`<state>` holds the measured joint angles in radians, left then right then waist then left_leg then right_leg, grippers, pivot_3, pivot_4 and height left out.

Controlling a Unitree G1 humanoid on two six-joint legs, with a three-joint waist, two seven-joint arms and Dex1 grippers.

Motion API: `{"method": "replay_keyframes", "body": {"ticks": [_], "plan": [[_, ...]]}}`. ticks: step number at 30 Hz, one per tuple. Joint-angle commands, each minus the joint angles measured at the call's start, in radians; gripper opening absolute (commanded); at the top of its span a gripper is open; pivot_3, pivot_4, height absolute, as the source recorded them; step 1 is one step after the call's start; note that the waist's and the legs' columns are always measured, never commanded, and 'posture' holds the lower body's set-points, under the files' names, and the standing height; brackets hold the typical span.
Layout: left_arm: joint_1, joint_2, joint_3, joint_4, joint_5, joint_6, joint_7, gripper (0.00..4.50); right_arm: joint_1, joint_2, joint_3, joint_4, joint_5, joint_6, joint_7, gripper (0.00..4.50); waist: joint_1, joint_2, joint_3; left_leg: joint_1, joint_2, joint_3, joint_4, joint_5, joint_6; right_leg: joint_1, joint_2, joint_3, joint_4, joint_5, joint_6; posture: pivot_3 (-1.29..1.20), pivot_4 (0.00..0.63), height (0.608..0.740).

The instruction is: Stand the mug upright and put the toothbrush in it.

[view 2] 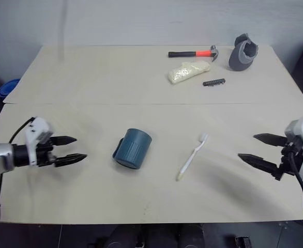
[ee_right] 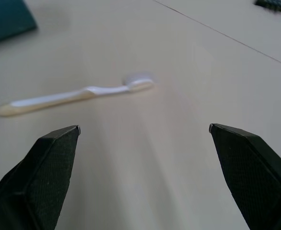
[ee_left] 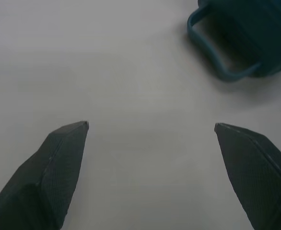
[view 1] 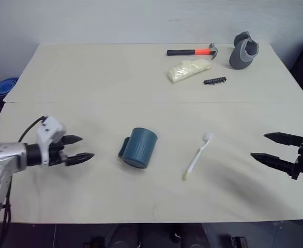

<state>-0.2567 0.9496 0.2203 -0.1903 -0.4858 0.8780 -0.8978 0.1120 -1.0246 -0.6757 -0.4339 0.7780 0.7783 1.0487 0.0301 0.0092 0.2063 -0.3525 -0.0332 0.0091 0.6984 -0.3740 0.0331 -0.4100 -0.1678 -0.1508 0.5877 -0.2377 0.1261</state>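
The dark teal mug (view 1: 139, 148) lies on its side near the middle of the pale table (view 1: 89, 82), handle toward my left arm; its handle loop (ee_left: 220, 52) shows in the left wrist view. To its right, the white toothbrush (view 1: 197, 155) lies flat, bristle head pointing away from me, also seen as the toothbrush (ee_right: 78, 97) in the right wrist view. My left gripper (view 1: 80, 149) hovers open a short way left of the mug, holding nothing. At the right edge my right gripper (view 1: 266, 146) stands open and empty, well to the right of the toothbrush.
At the back right lie a red-and-black hammer (view 1: 192, 51), a cream bag (view 1: 188, 69), a small black strip of bits (view 1: 215, 80) and a grey irregular cup shape (view 1: 243, 51). A blue object (view 1: 5, 87) sits beyond the table's left edge. A seam (view 1: 156, 103) crosses the table.
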Motion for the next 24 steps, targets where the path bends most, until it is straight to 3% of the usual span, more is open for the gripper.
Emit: {"method": "replay_keyframes", "body": {"ticks": [1,7,10,17,22,24], "plan": [[-0.16,-0.015,-0.037,-0.068,-0.093,0.343,0.1,4.47,-0.055,-0.056,-0.048,-0.18,0.252,0.137,-0.037,4.5,0.0,-0.001,0.0,0.0,0.0,0.0,0.001,0.0,0.0,0.0,0.0,0.001,0.0,0.001,-0.001,0.0,0.15,0.74],[-0.413,-0.211,-0.125,-0.056,-0.076,0.658,0.298,4.47,-0.132,-0.092,0.011,-0.287,0.404,0.156,-0.102,4.5,0.005,-0.004,-0.001,0.001,0.0,0.001,0.001,0.0,0.0,0.001,0.001,0.002,0.0,0.001,-0.001,0.0,0.15,0.74],[-0.458,-0.229,-0.185,-0.054,-0.067,0.717,0.332,4.47,-0.15,-0.085,0.038,-0.291,0.395,0.135,-0.126,4.5,0.005,-0.009,0.0,-0.001,0.0,0.001,0.001,0.0,0.0,0.0,0.002,0.002,-0.002,0.001,-0.001,0.0,0.15,0.74],[-0.478,-0.213,-0.356,-0.034,-0.06,0.702,0.332,4.47,-0.149,-0.07,0.065,-0.322,0.39,0.082,-0.135,4.5,0.007,-0.009,0.0,0.001,0.001,0.002,0.001,0.0,-0.001,0.0,0.003,0.003,-0.001,0.001,-0.001,0.0,0.15,0.74],[-0.511,-0.256,-0.421,0.012,-0.039,0.637,0.336,4.47,-0.148,-0.065,0.056,-0.32,0.409,0.066,-0.152,4.5,0.028,-0.009,-0.001,0.001,0.001,0.003,0.002,0.0,-0.001,0.0,0.003,0.006,-0.001,0.001,-0.001,0.0,0.15,0.74],[-0.532,-0.269,-0.442,0.042,-0.03,0.625,0.335,4.08,-0.145,-0.063,0.059,-0.324,0.408,0.06,-0.16,4.5,0.036,-0.009,-0.001,0.001,0.001,0.003,0.003,0.0,-0.001,0.001,0.003,0.006,-0.001,0.001,-0.001,0.0,0.15,0.74]]}}
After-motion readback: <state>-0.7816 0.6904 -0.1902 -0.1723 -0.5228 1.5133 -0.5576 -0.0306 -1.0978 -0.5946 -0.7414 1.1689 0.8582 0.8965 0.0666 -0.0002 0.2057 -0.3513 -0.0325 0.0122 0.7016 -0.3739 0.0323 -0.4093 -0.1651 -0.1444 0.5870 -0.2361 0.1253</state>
